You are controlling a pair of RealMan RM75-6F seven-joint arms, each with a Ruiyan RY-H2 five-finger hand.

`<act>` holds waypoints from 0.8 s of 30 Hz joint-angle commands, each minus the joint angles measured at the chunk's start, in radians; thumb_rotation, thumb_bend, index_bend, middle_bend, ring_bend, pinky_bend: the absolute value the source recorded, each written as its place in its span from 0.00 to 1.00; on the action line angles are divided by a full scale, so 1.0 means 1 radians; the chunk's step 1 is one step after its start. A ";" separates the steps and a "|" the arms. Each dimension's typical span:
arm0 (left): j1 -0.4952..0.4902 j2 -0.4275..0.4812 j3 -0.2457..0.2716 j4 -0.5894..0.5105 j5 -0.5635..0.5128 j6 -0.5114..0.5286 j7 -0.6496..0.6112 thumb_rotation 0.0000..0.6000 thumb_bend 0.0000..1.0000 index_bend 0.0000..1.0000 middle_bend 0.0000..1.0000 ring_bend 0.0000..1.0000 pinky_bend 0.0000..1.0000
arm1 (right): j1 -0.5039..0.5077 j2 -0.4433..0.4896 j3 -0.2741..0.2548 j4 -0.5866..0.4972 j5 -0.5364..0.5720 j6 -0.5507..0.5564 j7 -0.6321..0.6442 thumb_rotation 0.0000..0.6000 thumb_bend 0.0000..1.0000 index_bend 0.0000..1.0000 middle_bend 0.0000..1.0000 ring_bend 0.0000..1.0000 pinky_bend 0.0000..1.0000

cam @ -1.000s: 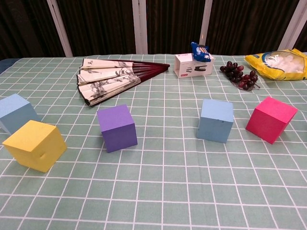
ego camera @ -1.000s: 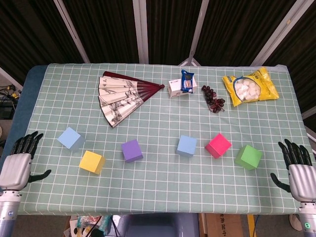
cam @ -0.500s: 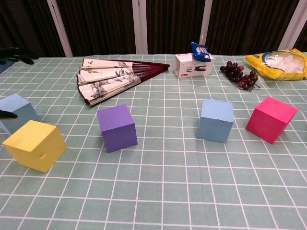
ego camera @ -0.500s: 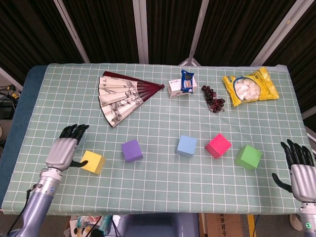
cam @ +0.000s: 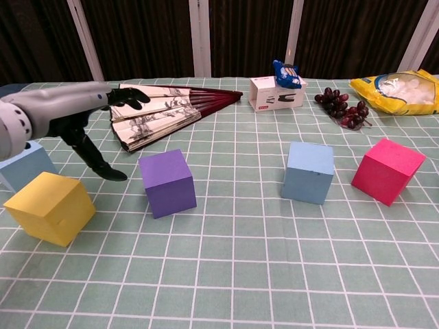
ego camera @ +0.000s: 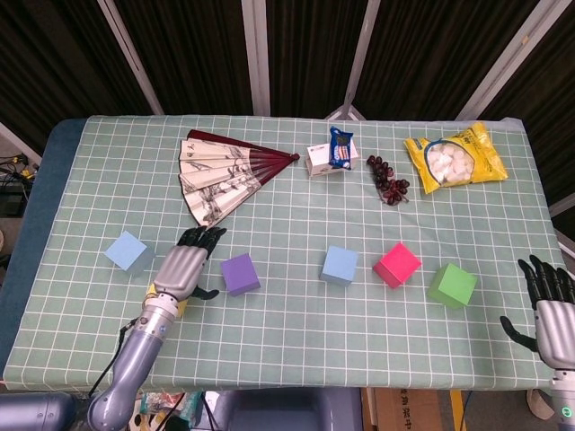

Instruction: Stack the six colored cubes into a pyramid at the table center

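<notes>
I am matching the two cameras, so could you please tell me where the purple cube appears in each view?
Head view: the purple cube sits left of centre in the row of cubes, just right of the left hand.
Chest view: it stands in the left-centre foreground, with the yellow cube to its left.
Shared landmark: the folding fan lies behind it in both.

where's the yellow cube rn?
In the head view the yellow cube is mostly hidden under the left hand, front-left on the checked cloth; the chest view shows it just left of the purple cube, in front of a light blue cube.
</notes>
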 commanded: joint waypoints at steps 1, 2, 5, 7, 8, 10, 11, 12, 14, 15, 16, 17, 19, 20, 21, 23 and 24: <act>-0.043 -0.059 -0.012 0.058 -0.048 -0.005 0.012 1.00 0.11 0.00 0.06 0.03 0.00 | 0.000 0.001 -0.001 -0.001 -0.002 -0.001 0.001 1.00 0.28 0.00 0.00 0.00 0.04; -0.050 -0.069 -0.013 0.068 -0.055 -0.005 0.013 1.00 0.11 0.00 0.06 0.03 0.00 | 0.000 0.001 -0.002 -0.001 -0.001 -0.002 0.001 1.00 0.28 0.00 0.00 0.00 0.04; -0.078 -0.108 -0.015 0.101 -0.081 -0.014 0.013 1.00 0.11 0.00 0.06 0.03 0.00 | 0.001 0.002 -0.002 -0.003 0.000 -0.007 0.002 1.00 0.28 0.00 0.00 0.00 0.04; -0.093 -0.127 -0.015 0.117 -0.098 -0.019 0.013 1.00 0.11 0.00 0.06 0.03 0.00 | 0.002 0.002 -0.002 -0.003 0.002 -0.010 0.002 1.00 0.28 0.00 0.00 0.00 0.04; -0.102 -0.137 -0.014 0.125 -0.105 -0.022 0.014 1.00 0.11 0.00 0.06 0.03 0.00 | 0.002 0.003 -0.002 -0.004 0.002 -0.011 0.002 1.00 0.28 0.00 0.00 0.00 0.04; -0.114 -0.150 -0.011 0.139 -0.115 -0.023 0.015 1.00 0.11 0.00 0.06 0.03 0.00 | 0.003 0.004 -0.003 -0.006 0.003 -0.014 0.004 1.00 0.28 0.00 0.00 0.00 0.04; -0.123 -0.162 -0.010 0.155 -0.126 -0.027 0.014 1.00 0.11 0.00 0.06 0.03 0.00 | 0.003 0.005 -0.004 -0.007 0.003 -0.016 0.005 1.00 0.28 0.00 0.00 0.00 0.04; -0.128 -0.170 -0.010 0.166 -0.131 -0.026 0.012 1.00 0.11 0.00 0.06 0.03 0.00 | 0.003 0.005 -0.004 -0.008 0.003 -0.018 0.006 1.00 0.28 0.00 0.00 0.00 0.04; -0.134 -0.176 -0.009 0.175 -0.135 -0.021 0.006 1.00 0.11 0.00 0.06 0.03 0.00 | 0.003 0.006 -0.004 -0.009 0.004 -0.019 0.007 1.00 0.28 0.00 0.00 0.00 0.04; -0.136 -0.176 -0.008 0.177 -0.135 -0.019 0.004 1.00 0.11 0.00 0.06 0.03 0.00 | 0.004 0.006 -0.004 -0.010 0.004 -0.020 0.008 1.00 0.28 0.00 0.00 0.00 0.04; -0.139 -0.176 -0.006 0.179 -0.134 -0.015 0.001 1.00 0.11 0.00 0.06 0.03 0.00 | 0.004 0.007 -0.004 -0.011 0.005 -0.021 0.008 1.00 0.28 0.00 0.00 0.00 0.04; -0.141 -0.175 -0.005 0.181 -0.135 -0.013 -0.003 1.00 0.11 0.00 0.06 0.03 0.00 | 0.005 0.007 -0.005 -0.012 0.005 -0.023 0.007 1.00 0.28 0.00 0.00 0.00 0.04; -0.145 -0.173 -0.005 0.183 -0.136 -0.011 -0.008 1.00 0.11 0.00 0.06 0.03 0.00 | 0.005 0.008 -0.005 -0.013 0.005 -0.024 0.007 1.00 0.28 0.00 0.00 0.00 0.04; -0.147 -0.171 -0.005 0.184 -0.136 -0.010 -0.011 1.00 0.11 0.00 0.06 0.03 0.00 | 0.004 0.008 -0.006 -0.014 0.005 -0.024 0.007 1.00 0.28 0.00 0.00 0.00 0.04; -0.149 -0.171 -0.005 0.186 -0.136 -0.007 -0.015 1.00 0.11 0.00 0.06 0.03 0.00 | 0.004 0.008 -0.006 -0.013 0.005 -0.024 0.008 1.00 0.28 0.00 0.00 0.00 0.04; -0.151 -0.169 -0.005 0.188 -0.138 -0.004 -0.020 1.00 0.11 0.00 0.06 0.03 0.00 | 0.004 0.008 -0.006 -0.013 0.005 -0.024 0.008 1.00 0.28 0.00 0.00 0.00 0.04; -0.153 -0.169 -0.004 0.189 -0.139 -0.003 -0.022 1.00 0.11 0.00 0.06 0.03 0.00 | 0.004 0.008 -0.006 -0.014 0.005 -0.023 0.008 1.00 0.28 0.00 0.00 0.00 0.04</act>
